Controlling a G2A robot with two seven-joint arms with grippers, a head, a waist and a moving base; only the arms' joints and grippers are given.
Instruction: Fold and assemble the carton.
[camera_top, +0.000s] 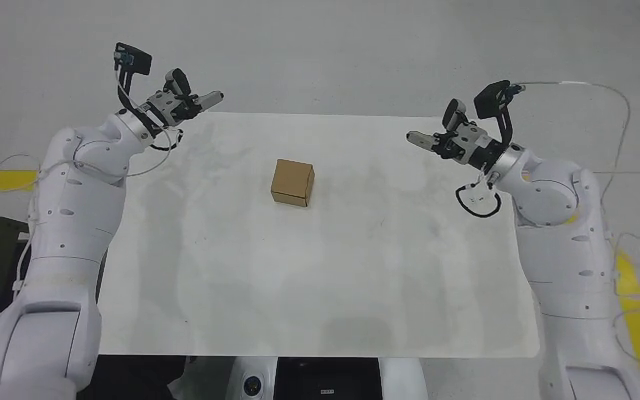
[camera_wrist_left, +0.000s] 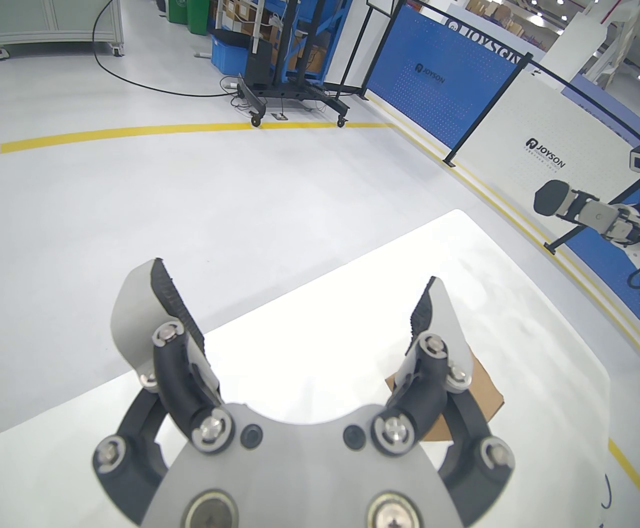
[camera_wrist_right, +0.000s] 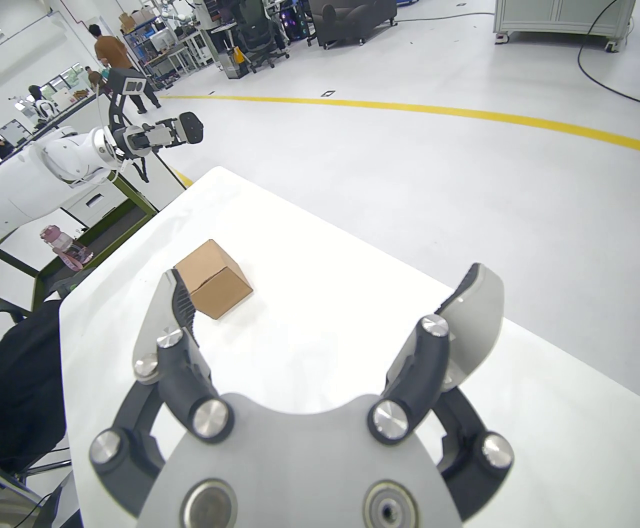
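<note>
A small brown carton (camera_top: 293, 182) stands closed as a cube near the middle of the white table (camera_top: 300, 300). My left gripper (camera_top: 205, 101) hovers open over the table's far left corner, well away from the carton, with nothing in it. My right gripper (camera_top: 420, 139) hangs open near the far right edge, also holding nothing. In the left wrist view the open left gripper (camera_wrist_left: 295, 295) has the carton (camera_wrist_left: 482, 395) partly hidden behind one finger. From the right wrist the open right gripper (camera_wrist_right: 325, 290) faces the carton (camera_wrist_right: 214, 285), and the left gripper (camera_wrist_right: 187, 129) shows farther off.
The table's far edge drops to a grey floor with a yellow line (camera_wrist_right: 450, 110). A pink bottle (camera_wrist_right: 60, 242) sits on a green-framed stand beside the table. Blue and white partition panels (camera_wrist_left: 450, 80) stand beyond the table.
</note>
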